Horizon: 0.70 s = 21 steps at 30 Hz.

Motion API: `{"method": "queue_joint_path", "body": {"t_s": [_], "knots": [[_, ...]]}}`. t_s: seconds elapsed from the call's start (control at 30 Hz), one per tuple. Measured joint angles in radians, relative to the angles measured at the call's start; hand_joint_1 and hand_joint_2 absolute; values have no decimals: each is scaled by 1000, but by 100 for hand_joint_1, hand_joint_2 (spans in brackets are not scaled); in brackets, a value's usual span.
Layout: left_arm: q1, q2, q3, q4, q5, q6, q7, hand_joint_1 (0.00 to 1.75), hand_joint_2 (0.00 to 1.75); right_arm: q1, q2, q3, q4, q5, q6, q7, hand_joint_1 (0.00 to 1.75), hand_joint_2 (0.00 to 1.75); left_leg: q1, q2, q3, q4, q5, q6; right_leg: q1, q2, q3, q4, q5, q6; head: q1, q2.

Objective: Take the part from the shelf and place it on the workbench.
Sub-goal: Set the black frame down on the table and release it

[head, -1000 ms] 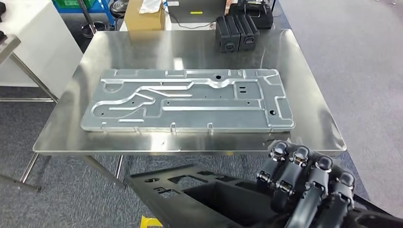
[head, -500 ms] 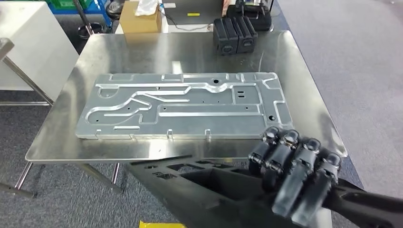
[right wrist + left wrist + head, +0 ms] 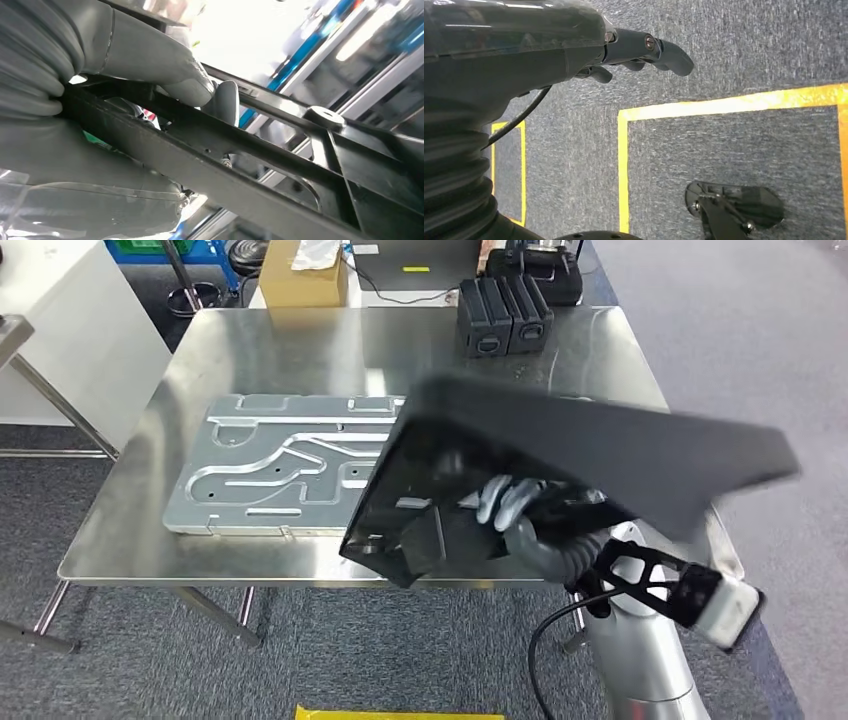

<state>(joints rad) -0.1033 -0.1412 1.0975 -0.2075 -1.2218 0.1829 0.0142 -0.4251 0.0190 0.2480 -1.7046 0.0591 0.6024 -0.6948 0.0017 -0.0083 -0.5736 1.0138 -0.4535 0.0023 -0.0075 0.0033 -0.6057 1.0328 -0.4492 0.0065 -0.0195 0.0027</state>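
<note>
The black plastic part [image 3: 590,445], a large flat panel with ribs and cut-outs, hangs tilted over the right half of the steel workbench [image 3: 300,340]. My right hand [image 3: 510,505] grips it from beneath, with pale fingers showing under its raised edge. In the right wrist view the grey thumb [image 3: 200,82] presses on a rib of the part [image 3: 280,150]. My left hand [image 3: 644,47] hangs over the carpet floor with nothing in it and its fingers loosely extended.
A large stamped silver plate [image 3: 270,460] lies across the workbench's middle, its right end hidden by the part. Two black cases [image 3: 505,315] stand at the back edge, with a cardboard box [image 3: 300,280] behind. A white table [image 3: 60,330] is at the left. Yellow tape [image 3: 624,165] marks the floor.
The black part swung from in front of the bench's front edge over the table, now tilted above the plate's right end. My right hand turned beneath it.
</note>
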Motion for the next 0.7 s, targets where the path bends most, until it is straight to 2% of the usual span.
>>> {"method": "queue_joint_path", "body": {"t_s": [0.1,0.17,0.23,0.27,0.3,0.33,0.4,0.43,0.47,0.53,0.6,0.63,0.7], "knots": [[1,0,0,0,1,0,-7,0,175,-7,-14,-26,41,3,-9,2,175,175,2,1,-5,16,-15,-16,-4,1,3,-8,3,-17,-1,0],[1,0,0,0,1,0,-13,0,175,-18,-21,-48,73,3,-11,4,175,175,5,2,-46,103,-62,-27,-8,-1,7,-13,4,-26,-2,0],[2,0,0,0,1,0,-17,0,175,-25,-28,-71,114,6,-11,12,175,175,8,3,-116,240,-116,-34,-7,-3,7,-12,2,-30,-2,0],[3,0,0,0,1,-1,-19,0,175,-28,-33,-82,136,15,-15,18,175,175,9,3,-141,283,-123,-35,-6,-3,8,-11,0,-30,-2,0],[5,0,0,0,1,-1,-20,0,175,-31,-37,-92,160,31,-27,23,175,175,9,3,-147,287,-109,-35,-6,-2,9,-10,-1,-30,-2,0],[6,0,0,0,1,-2,-21,0,175,-36,-42,-101,183,57,-49,28,175,175,9,3,-133,248,-77,-33,-6,-1,11,-10,-3,-29,-2,0],[7,0,0,0,1,-3,-22,0,175,-48,-49,-115,227,129,-125,36,175,175,7,2,-71,109,-3,-24,-5,2,18,-9,-7,-25,-2,0],[6,0,0,0,1,-3,-23,0,175,-55,-53,-121,246,174,-181,41,175,175,5,2,-44,51,16,-19,-3,3,19,-8,-9,-21,-2,0],[6,0,0,0,2,-3,-23,0,175,-63,-55,-126,261,219,-241,49,175,175,2,2,-29,17,23,-15,-2,3,19,-8,-10,-16,-2,0],[7,0,0,0,3,-3,-23,0,175,-78,-58,-133,281,307,-358,71,175,175,-1,3,-20,-1,18,-6,-2,5,21,-12,-9,-6,-1,0],[8,-2,0,0,4,-4,-22,0,175,-90,-59,-135,296,389,-445,99,175,175,4,6,-10,-12,22,6,-3,4,26,-6,-17,5,-1,0],[7,-3,0,0,4,-4,-22,0,175,-98,-61,-135,308,431,-485,117,175,175,7,7,-5,-19,26,13,-3,3,18,17,-34,10,0,0],[5,-6,0,0,4,-5,-22,0,175,-114,-68,-135,337,509,-564,154,175,175,7,7,-2,-25,29,22,-5,2,-30,121,-91,16,2,0]]}}
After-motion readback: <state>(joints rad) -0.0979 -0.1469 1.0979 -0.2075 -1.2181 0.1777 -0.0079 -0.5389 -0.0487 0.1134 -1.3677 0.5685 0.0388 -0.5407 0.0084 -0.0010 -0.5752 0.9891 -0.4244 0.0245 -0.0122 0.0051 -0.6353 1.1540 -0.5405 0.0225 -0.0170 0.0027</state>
